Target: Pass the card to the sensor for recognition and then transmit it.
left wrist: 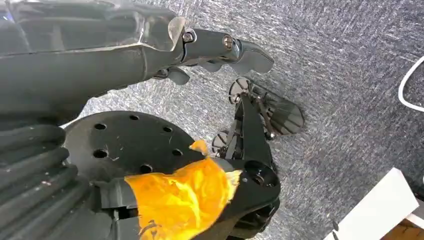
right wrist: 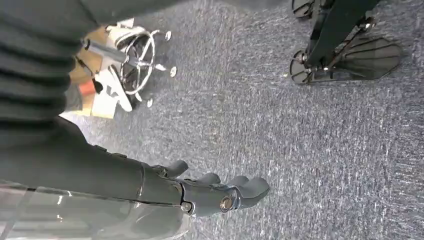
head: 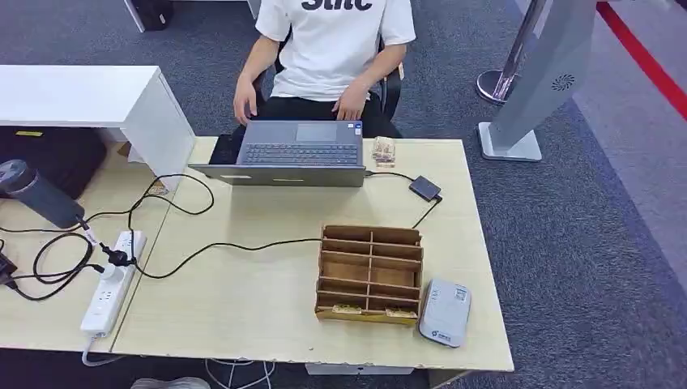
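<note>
At the lower right of the head view, a grey-white card sensor (head: 445, 312) is seen lying flat on the light wooden tabletop (head: 243, 300), near its front edge. A small blue mark is carried on the sensor's near end, too small to be read. Just left of it, touching or almost touching, a brown cardboard organizer (head: 370, 274) with open compartments is placed; two small pale items are lodged in its nearest row, and whether they are cards cannot be told. At the lower left a white power strip (head: 112, 282) is laid beside the seam on a second tabletop, with black cables (head: 202, 247) run from it toward the organizer and the laptop (head: 296, 153). A small black adapter (head: 424, 189) is set right of the laptop. Beyond the far edge a person (head: 332, 49) in a white shirt is seated, both hands at the laptop; the cut-off letters on the shirt cannot be read with certainty.

In the left wrist view the left hand (left wrist: 220, 52) is hung over grey carpet (left wrist: 350, 75), its fingers (left wrist: 250, 55) extended, slightly bent, and holding nothing. In the right wrist view the right hand (right wrist: 215, 192) is likewise held over carpet, fingers (right wrist: 250, 187) loosely extended side by side, nothing gripped or touched.
</note>
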{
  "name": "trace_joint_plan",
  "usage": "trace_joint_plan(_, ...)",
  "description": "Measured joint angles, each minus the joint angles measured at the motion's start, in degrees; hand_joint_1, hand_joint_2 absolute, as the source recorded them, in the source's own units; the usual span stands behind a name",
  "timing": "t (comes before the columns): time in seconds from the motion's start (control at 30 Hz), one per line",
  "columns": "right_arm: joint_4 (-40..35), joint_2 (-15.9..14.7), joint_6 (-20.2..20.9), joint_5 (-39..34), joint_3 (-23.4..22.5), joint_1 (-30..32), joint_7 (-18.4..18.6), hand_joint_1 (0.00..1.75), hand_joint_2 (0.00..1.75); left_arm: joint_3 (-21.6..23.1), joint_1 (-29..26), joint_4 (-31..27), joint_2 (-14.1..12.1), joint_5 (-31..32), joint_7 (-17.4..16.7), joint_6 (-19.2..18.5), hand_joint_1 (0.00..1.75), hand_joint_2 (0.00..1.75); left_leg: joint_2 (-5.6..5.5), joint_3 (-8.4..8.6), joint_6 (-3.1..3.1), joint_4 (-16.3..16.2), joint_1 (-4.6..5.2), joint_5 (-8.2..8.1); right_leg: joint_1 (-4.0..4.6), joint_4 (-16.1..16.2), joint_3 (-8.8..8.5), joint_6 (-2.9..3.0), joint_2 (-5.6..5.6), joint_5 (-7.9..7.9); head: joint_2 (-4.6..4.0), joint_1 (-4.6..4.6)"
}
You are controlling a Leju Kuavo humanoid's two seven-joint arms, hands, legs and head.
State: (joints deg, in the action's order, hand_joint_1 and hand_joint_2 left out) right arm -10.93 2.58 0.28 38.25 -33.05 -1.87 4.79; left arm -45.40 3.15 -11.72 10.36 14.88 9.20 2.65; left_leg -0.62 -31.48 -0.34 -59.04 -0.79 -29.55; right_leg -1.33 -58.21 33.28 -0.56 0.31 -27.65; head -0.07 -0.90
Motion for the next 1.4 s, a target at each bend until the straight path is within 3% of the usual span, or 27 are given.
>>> trace_joint_plan(0.23, 0.0, 0.0, 1.12, -1.09, -0.31, 0.0, 2.74, 0.0, 1.75, 0.0, 0.0, 0.0, -0.11, 1.31, 0.22, -0.44, 0.0, 0.0, 0.0, 0.0, 0.0, 0.0, 0.0, 0.0, 0.0, 0.0, 0.0, 0.0, 0.0, 0.0, 0.0, -0.02)
trace_joint_plan(0.27, 0.0, 0.0, 1.09, -1.07, -0.55, -0.01, 3.14, 0.0, 1.75, 0.0, 0.0, 0.0, -0.13, 1.46, 0.22, -0.57, 0.0, 1.75, 0.0, 0.0, 0.0, 0.0, 0.0, 0.0, 0.0, 0.0, 0.0, 0.0, 0.0, 0.0, 0.0, 0.0)
trace_joint_plan(0.5, 0.07, 0.0, 2.89, -2.82, -2.3, -0.04, 5.97, 0.0, 1.75, 0.02, 0.0, 0.0, -0.35, 2.58, 0.33, -1.47, 0.0, 1.75, 0.0, 0.0, 0.0, 0.0, 0.0, 0.0, 0.0, 0.0, 0.0, 0.0, 0.0, 0.0, 0.0, 0.0)
trace_joint_plan(1.3, 0.07, 0.02, 1.05, -1.35, -3.85, -0.08, 5.99, 0.0, 1.75, 0.02, 0.0, 0.0, -0.5, 3.67, 0.33, -2.14, 0.0, 1.75, 0.0, 0.0, 0.0, 0.0, 0.0, 0.0, 0.0, 0.0, 0.0, 0.0, 0.0, 0.0, 0.0, 0.0)
trace_joint_plan(1.33, 0.07, 0.02, 0.96, -1.13, -3.85, -0.08, 5.99, 0.0, 1.75, 0.02, 0.0, 0.0, -0.57, 3.7, 0.33, -2.36, 0.0, 0.0, 0.0, 0.0, 0.0, 0.0, 0.0, 0.0, 0.0, 0.0, 0.0, 0.0, 0.0, 0.0, 0.0, 0.0)
trace_joint_plan(1.4, 0.07, 0.02, 0.92, -1.02, -3.85, -0.08, 5.99, 0.0, 1.75, 0.02, 0.0, 0.0, -0.61, 3.74, 0.33, -2.56, 0.0, 0.0, 0.0, 0.0, 0.0, 0.0, 0.0, 0.0, 0.0, 0.0, 0.0, 0.0, 0.0, 0.0, 0.0, 0.0)
